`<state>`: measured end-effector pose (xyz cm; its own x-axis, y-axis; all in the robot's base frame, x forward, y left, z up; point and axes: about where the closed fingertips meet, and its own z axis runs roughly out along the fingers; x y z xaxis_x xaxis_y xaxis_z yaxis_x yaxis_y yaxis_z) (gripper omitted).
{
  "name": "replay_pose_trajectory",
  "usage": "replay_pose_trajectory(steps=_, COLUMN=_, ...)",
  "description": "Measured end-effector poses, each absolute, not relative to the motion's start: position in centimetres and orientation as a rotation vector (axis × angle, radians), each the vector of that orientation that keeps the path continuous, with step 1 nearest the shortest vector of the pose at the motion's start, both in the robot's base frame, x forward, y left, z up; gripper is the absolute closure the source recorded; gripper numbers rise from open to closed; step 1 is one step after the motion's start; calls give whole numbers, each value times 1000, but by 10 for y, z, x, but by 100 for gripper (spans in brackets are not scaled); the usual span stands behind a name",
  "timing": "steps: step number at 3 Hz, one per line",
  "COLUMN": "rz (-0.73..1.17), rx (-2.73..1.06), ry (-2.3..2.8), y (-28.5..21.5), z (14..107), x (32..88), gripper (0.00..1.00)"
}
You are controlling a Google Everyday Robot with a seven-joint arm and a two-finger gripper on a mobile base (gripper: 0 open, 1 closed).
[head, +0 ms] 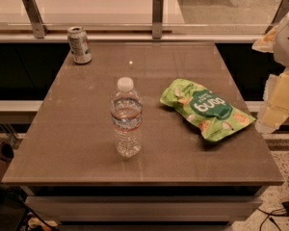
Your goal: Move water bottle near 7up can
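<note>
The water bottle [126, 118] stands upright near the middle front of the brown table [77, 143]. It is clear and ribbed, with a white cap and a thin reddish band. The 7up can [79, 44] stands upright at the table's far left corner, well apart from the bottle. My gripper [275, 105] hangs at the right edge of the view, beyond the table's right side, far from the bottle and holding nothing I can see.
A flat green snack bag [205, 109] lies on the table to the right of the bottle, between it and the gripper. A glass rail with metal posts [157, 16] runs behind the table's far edge. Cables [279, 211] lie on the floor at lower right.
</note>
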<state>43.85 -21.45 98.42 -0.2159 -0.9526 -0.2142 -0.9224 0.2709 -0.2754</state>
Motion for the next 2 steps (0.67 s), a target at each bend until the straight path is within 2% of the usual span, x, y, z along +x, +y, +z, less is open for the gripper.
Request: replay_pose_trajectory(steps=2, rz=-57, rx=-1693, ry=2163, y=-210, z=985, x=434, gripper=0)
